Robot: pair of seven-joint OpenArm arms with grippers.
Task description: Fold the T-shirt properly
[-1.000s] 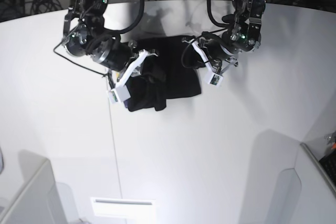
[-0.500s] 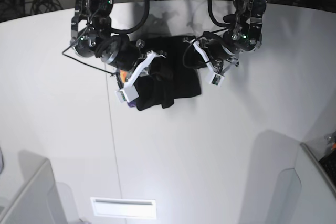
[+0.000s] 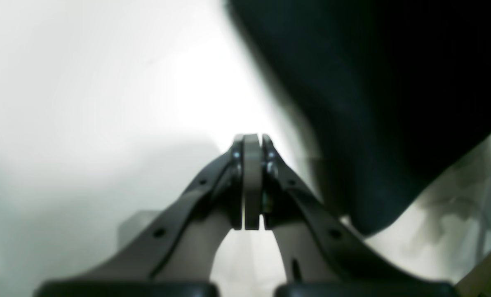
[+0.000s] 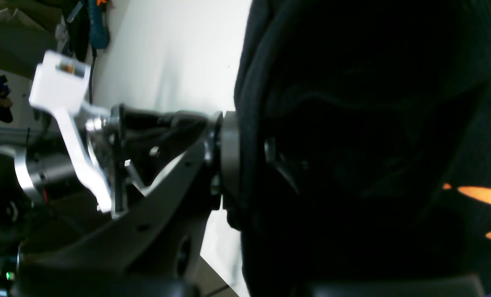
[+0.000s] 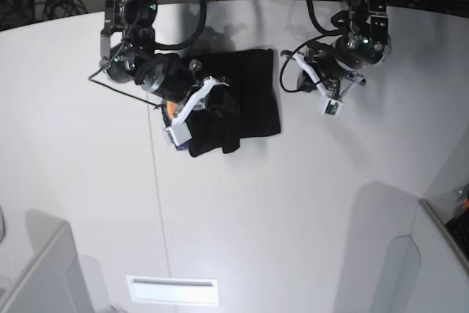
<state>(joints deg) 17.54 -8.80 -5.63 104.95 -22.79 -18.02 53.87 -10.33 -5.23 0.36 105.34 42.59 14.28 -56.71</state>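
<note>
Fabric and machinery share a white surface seen from the base camera; at left in that view, the right arm reaches down from the far edge with its right pincer set into the left side of the T-shirt, a dark heap lying on the far half of the surface, between the two arms; a small spot of orange shows at the heap's left border, just beside the arm's white bracket; in the right wrist view the right pincer is clenched on a thick fold of the T-shirt, one grey pad pressed flat against the black cloth and the opposite side buried in it; jagged orange print shows at the right of that view, with a sliver of purple in the lower corner; farther right in the base view, the left arm hangs over bare surface, its left pincer apart from the garment's right edge; the left wrist view shows the left pincer clenched on nothing, pads pressed flush together above the pale surface; the black T-shirt fills the upper right of that picture, blurred and near the closed tips but not between them.
</note>
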